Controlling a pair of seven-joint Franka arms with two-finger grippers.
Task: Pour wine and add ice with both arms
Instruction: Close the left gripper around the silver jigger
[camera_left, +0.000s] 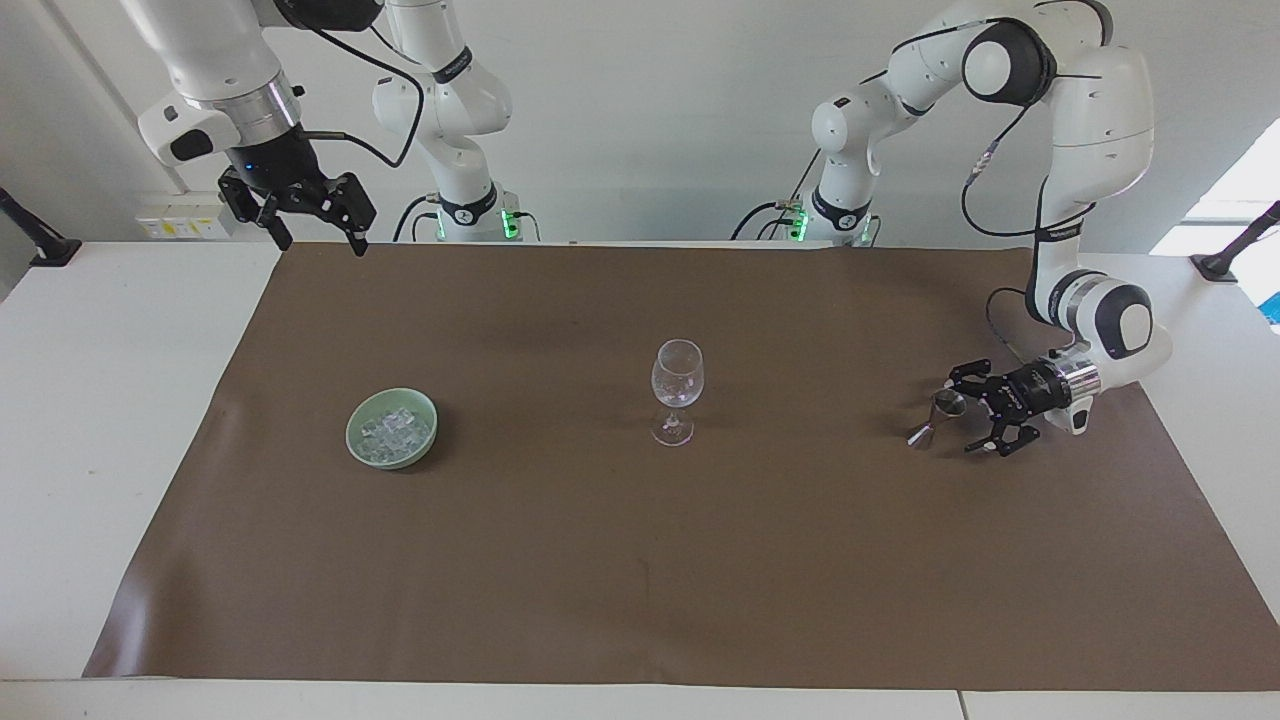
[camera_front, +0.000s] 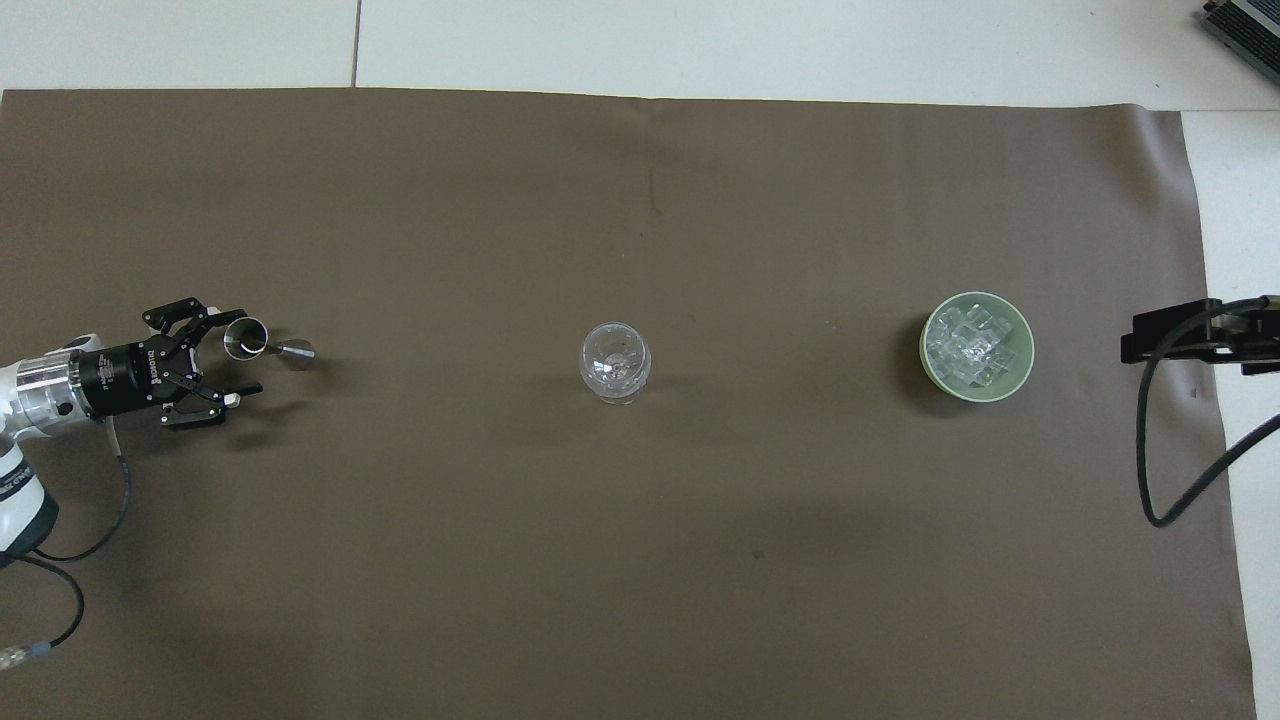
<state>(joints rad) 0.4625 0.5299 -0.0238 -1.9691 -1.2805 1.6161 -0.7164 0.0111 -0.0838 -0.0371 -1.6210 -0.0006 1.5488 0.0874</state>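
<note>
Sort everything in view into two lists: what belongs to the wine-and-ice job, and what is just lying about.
Belongs to the job:
- metal jigger, beside the open left hand
- wine glass, mid-mat
- ice in the green bowl
- right hand, open, waiting raised over the mat's short edge

Just lying about:
- brown mat
- wall socket strip

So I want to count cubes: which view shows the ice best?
The overhead view: it looks straight down into the green bowl, showing the ice heap whole. The facing view shows the ice slantwise behind the rim.
</note>
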